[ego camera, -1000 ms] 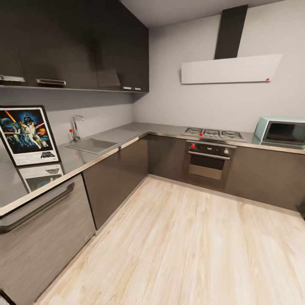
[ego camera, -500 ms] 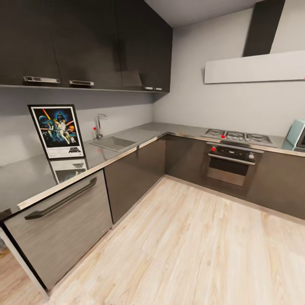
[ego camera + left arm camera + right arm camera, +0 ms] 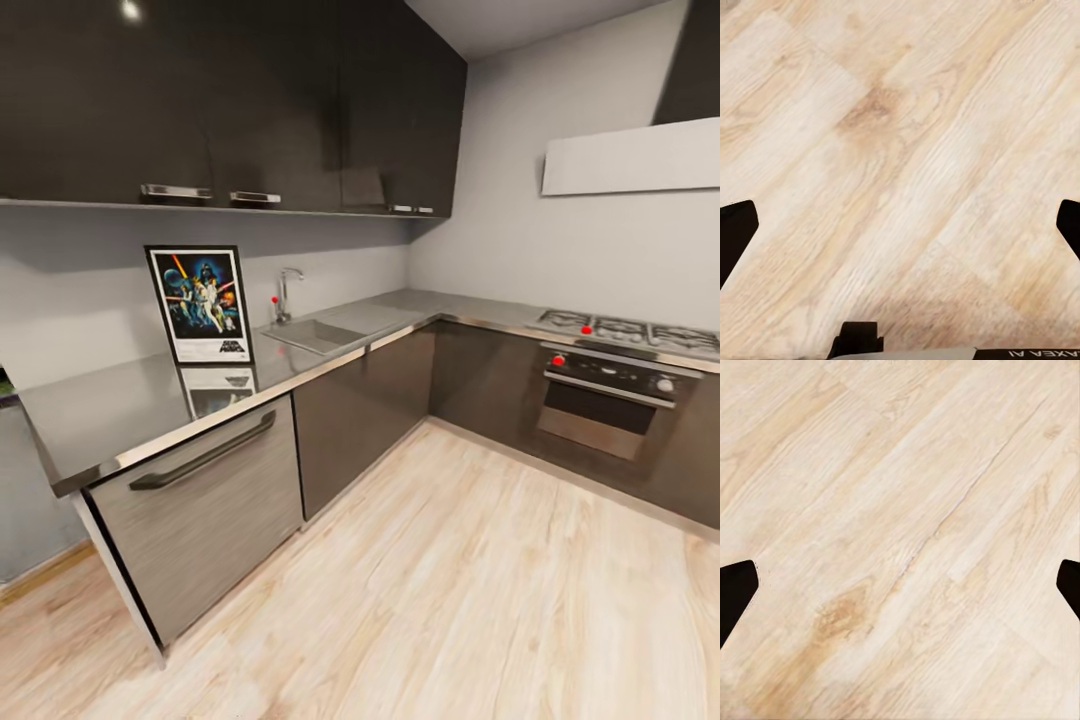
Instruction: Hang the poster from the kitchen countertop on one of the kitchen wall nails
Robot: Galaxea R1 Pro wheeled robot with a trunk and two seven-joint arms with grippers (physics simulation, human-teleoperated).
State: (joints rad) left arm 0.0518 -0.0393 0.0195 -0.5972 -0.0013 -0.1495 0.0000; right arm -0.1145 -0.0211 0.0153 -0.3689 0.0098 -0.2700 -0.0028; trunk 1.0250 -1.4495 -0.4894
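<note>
Head view: poster (image 3: 203, 303) stands upright on kitchen countertop (image 3: 120, 410); left tool (image 3: 900, 225) and right tool (image 3: 900, 585) spread apart.

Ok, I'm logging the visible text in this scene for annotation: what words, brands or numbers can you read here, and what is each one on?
"STAR WARS": logo on the poster, which stands upright on the kitchen countertop.
Small print in the poster's white lower border: too small to read.
"...AXEA AI": partial lettering, upside down, on the robot's body at the edge of the left wrist view; its first letters are cut off.
Oven and its knobs: no readable markings.
</note>
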